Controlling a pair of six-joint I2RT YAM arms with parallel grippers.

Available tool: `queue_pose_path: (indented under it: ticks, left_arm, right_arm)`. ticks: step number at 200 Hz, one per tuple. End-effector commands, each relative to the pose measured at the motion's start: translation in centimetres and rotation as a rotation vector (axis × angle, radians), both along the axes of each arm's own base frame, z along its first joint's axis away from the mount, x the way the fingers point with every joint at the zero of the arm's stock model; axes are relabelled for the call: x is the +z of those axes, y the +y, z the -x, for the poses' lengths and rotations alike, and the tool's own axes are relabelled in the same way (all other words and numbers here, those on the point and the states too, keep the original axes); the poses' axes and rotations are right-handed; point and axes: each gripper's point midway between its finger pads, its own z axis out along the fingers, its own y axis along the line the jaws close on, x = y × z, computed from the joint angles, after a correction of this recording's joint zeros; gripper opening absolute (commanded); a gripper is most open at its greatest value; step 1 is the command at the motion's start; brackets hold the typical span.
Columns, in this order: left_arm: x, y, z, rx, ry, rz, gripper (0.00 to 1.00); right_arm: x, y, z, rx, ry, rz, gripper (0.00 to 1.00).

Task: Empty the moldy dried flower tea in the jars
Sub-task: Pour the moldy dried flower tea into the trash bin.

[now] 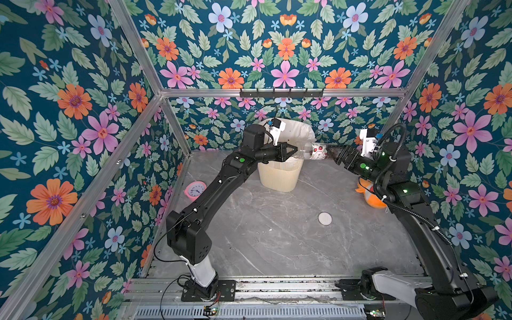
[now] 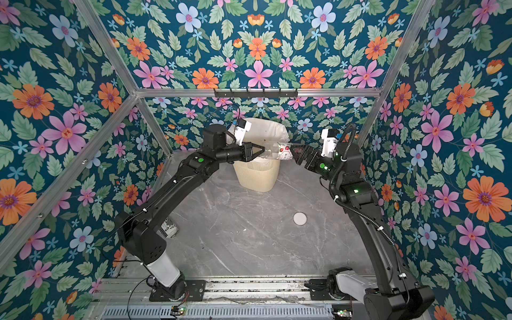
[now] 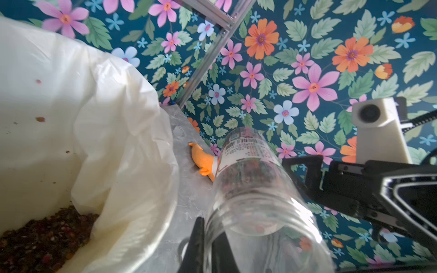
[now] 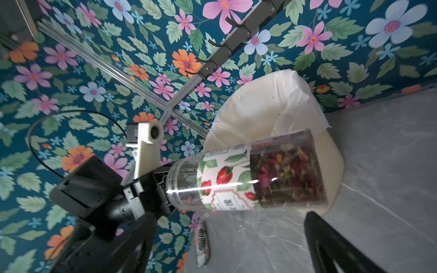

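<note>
My left fingers [image 1: 294, 151] were clamped on the mouth rim of the clear cylindrical plastic jar [image 1: 313, 153], holding it roughly level above the front edge of the cream ribbed bin [image 1: 279, 177]. My right fingers [image 1: 333, 153] were spread wide at its base end — couldn't tell if they touched it. The reddish-brown dried flower tea [image 4: 288, 175] sat packed at the base end. Risks as I judged them: a thin rim pinch could twist or slip on tipping. The mouth was near the bin's edge, so buds could spill onto the grey marble counter [image 1: 277, 238] — a nudge from the right would do it too.
</note>
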Motion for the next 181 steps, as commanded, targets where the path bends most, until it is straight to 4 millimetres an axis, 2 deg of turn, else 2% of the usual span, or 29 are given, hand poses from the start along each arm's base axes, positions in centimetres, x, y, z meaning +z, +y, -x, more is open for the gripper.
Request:
queue_pose_path:
  ticks: [1,43,83,109,135,181]
  left_arm:
    - [2.6,0.3,-1.5,0.047,-0.089,0.044,0.00]
    - [4.7,1.8,-3.3,0.103,-0.147,0.140,0.00]
    - [5.5,1.6,-3.7,0.080,-0.159,0.196,0.00]
    - [5.9,1.2,-4.1,0.060,-0.157,0.239,0.00]
    - [5.5,0.5,-4.7,0.039,-0.137,0.251,0.00]
    - [4.3,-0.1,-5.4,0.031,-0.095,0.259,0.00]
  right_arm:
    - [3.4,0.7,-0.9,0.025,0.007,-0.268,0.99]
    - [2.5,1.0,-3.7,0.009,0.092,-0.426,0.99]
    - [1.9,0.5,-6.9,-0.054,0.131,-0.559,0.99]
    - [1.9,1.0,-9.1,-0.040,0.149,-0.657,0.99]
    - [2.6,1.2,-10.9,-0.035,0.144,-0.734,0.99]
    - [3.1,2.2,-12.5,-0.031,0.148,-0.782,0.99]
